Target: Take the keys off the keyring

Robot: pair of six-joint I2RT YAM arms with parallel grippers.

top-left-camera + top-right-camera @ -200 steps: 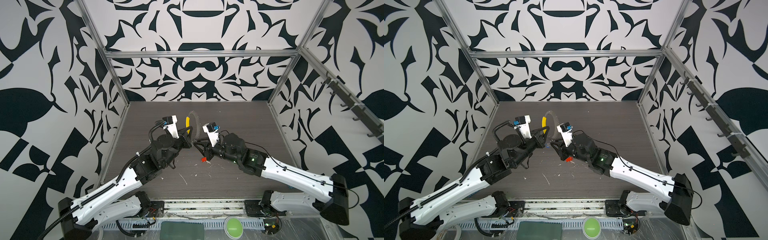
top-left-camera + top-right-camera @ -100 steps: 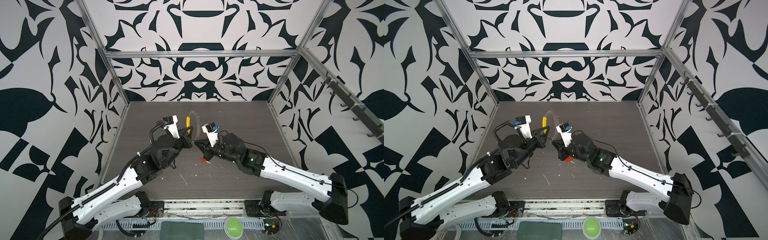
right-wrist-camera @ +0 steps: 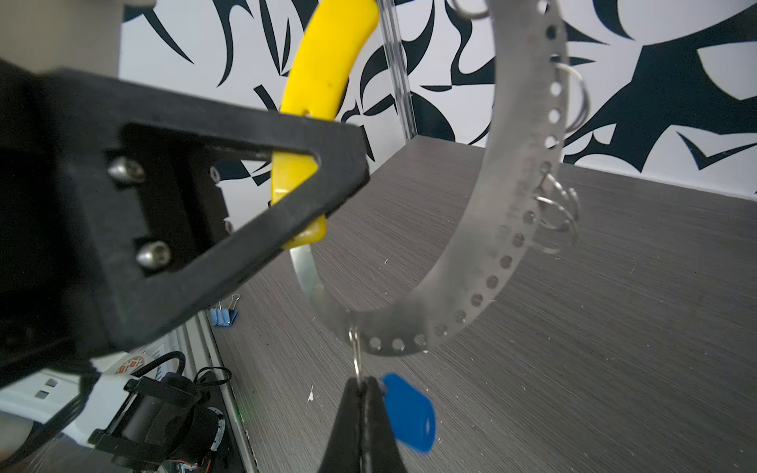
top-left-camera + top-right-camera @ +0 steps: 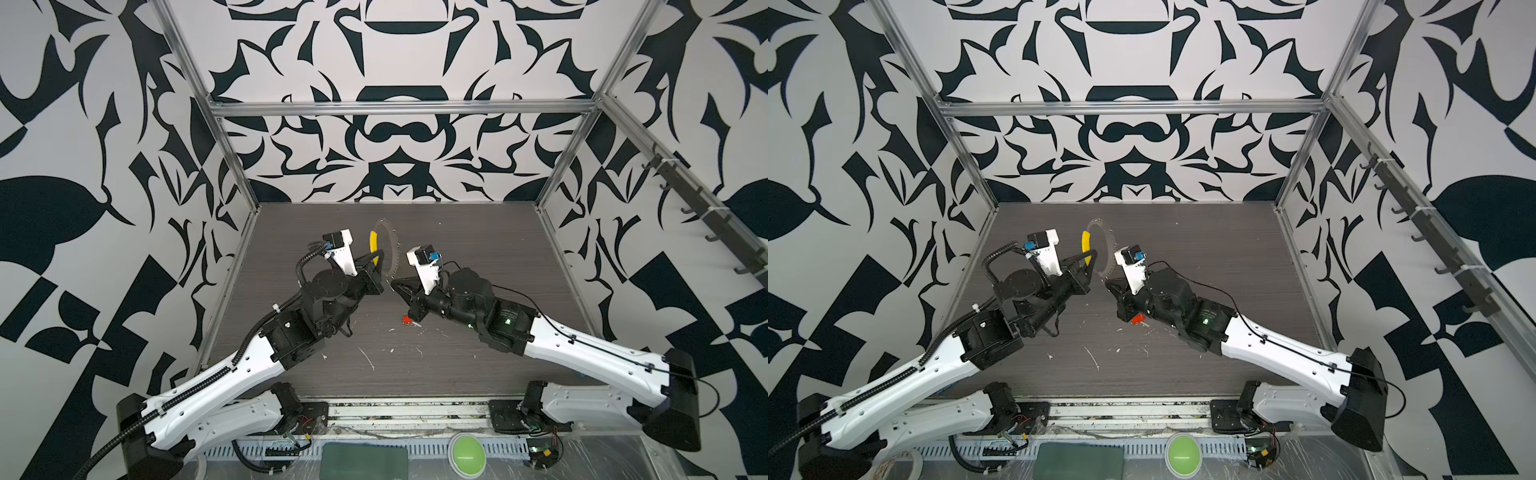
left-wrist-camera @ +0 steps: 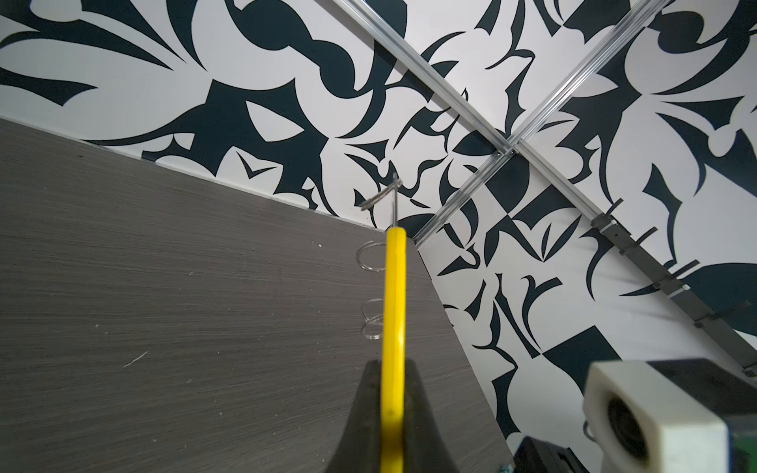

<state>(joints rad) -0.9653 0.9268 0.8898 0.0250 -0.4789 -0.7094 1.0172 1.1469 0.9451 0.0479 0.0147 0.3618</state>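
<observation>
— Where was the keyring (image 3: 528,172)?
— It stood upright above the table (image 4: 478,249), with the left gripper (image 5: 393,368) pinched tight on its yellow sleeve (image 3: 323,53).
— And the right gripper (image 3: 362,383)?
— It was closed on a small split ring (image 3: 357,352) that hung from the keyring's lowest part, and the blue-headed key (image 3: 409,413) was just beside its tips. The red-headed key (image 4: 406,320) lay on the table below.

- Left arm (image 4: 232,374) and right arm (image 4: 582,357) are showing white shells, black joints.
- A ribbed black cable (image 4: 199,390) is lining the left, a thin cable (image 4: 598,346) the right.
- Two silver screws (image 3: 153,254) are glinting on the left end effector's (image 5: 392,393) black triangular finger (image 3: 229,241).
</observation>
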